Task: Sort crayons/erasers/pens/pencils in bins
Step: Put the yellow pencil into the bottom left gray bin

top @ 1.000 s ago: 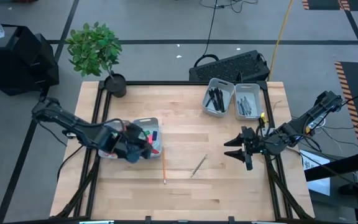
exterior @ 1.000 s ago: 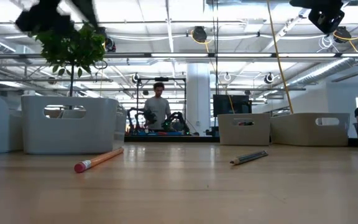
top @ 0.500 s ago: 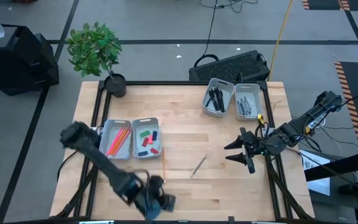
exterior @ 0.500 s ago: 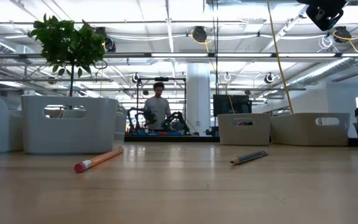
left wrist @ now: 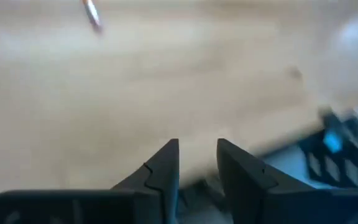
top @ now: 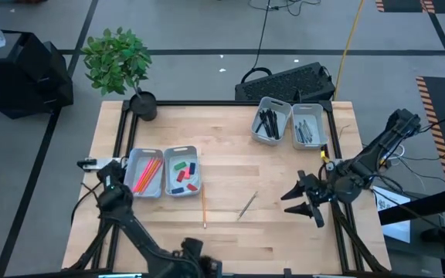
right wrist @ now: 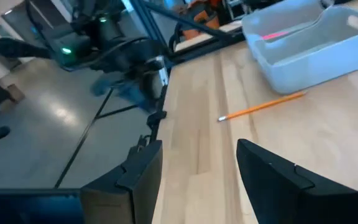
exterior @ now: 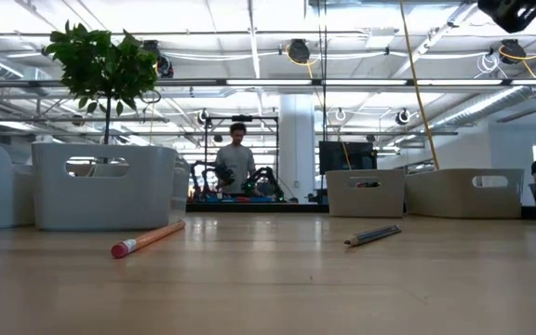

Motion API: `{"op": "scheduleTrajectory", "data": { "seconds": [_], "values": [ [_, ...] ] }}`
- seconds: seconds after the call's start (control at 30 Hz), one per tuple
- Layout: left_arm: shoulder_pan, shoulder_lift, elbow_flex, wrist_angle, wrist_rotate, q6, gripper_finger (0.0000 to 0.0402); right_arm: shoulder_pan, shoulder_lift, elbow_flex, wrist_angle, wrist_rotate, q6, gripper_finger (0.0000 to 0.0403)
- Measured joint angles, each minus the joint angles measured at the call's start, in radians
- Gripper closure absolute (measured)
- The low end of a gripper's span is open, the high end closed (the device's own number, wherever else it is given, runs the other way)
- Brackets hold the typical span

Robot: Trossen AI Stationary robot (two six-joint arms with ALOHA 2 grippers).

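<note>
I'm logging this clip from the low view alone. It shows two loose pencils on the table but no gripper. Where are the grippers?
Observer: The right gripper hangs open over the table's right edge, pointing toward the grey pencil.
Reviewer: And the left one?
Observer: The left gripper is at the table's front edge, holding nothing.
Reviewer: Is anything sorted yet?
Observer: Yes. In the left pair, one bin holds pink and orange pencils, and the eraser bin beside it holds coloured erasers.
</note>
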Motion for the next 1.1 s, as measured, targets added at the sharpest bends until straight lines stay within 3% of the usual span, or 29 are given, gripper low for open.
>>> {"op": "scheduleTrajectory", "data": {
  "seconds": [0.23,0.5,0.73,1.1],
  "values": [
    [0.079,0.058,-0.116,-0.048,-0.091,0.081,0.0299,0.005,0.093,0.0,0.022,0.003,0.032,0.0202],
    [0.187,0.057,-0.272,-0.047,-0.075,0.079,0.0235,0.005,0.203,0.0,0.044,-0.006,0.071,0.0202],
    [0.207,0.057,-0.282,-0.042,-0.221,0.058,0.02,0.002,0.249,0.0,0.042,-0.058,0.042,0.0202],
    [0.164,0.026,-0.282,-0.211,-0.279,-0.009,0.0199,0.002,0.261,0.0,0.028,-0.068,0.013,0.0202]
  ]
}}
